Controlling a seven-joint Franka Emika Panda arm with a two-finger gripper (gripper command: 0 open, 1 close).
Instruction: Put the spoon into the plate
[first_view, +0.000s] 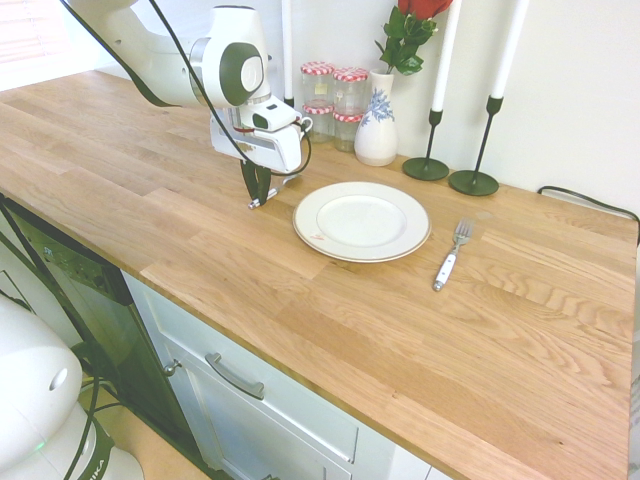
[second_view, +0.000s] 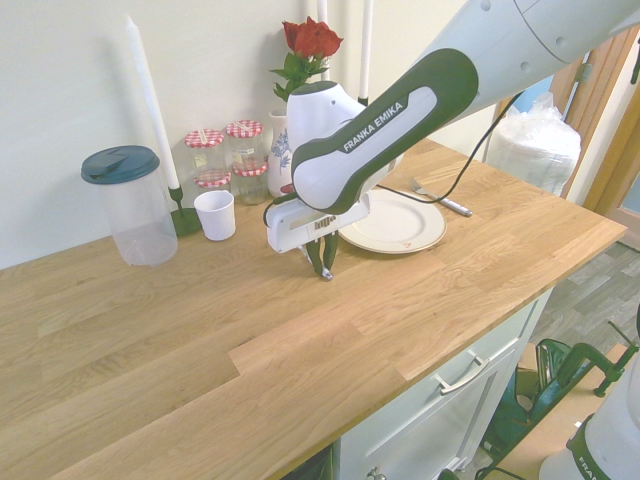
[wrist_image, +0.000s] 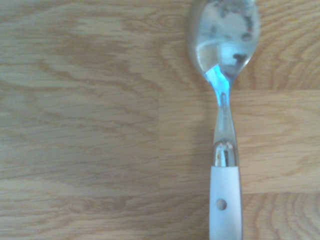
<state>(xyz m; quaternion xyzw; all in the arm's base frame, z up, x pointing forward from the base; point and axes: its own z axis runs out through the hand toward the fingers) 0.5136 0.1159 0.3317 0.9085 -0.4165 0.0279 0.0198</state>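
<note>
The spoon (wrist_image: 225, 195) lies on the wooden counter, with a whitish handle and a silver bowl (wrist_image: 223, 37). My gripper (first_view: 257, 194) stands straight down over it, just left of the plate (first_view: 318, 240), fingers drawn close together on the handle. The spoon pokes out on both sides of the fingers, and a silver end of it shows in the second exterior view (second_view: 327, 274) under the gripper (second_view: 322, 262). The white plate (second_view: 432, 232) with a thin gold rim line sits empty on the counter, a short way from the gripper.
A white-handled fork (first_view: 449, 260) lies right of the plate. Behind it stand a blue-and-white vase (first_view: 377, 128), glass jars (first_view: 335, 100) and two dark candlesticks (first_view: 474, 181). A lidded plastic jug (second_view: 131, 205) and a white cup (second_view: 215, 214) stand by the wall.
</note>
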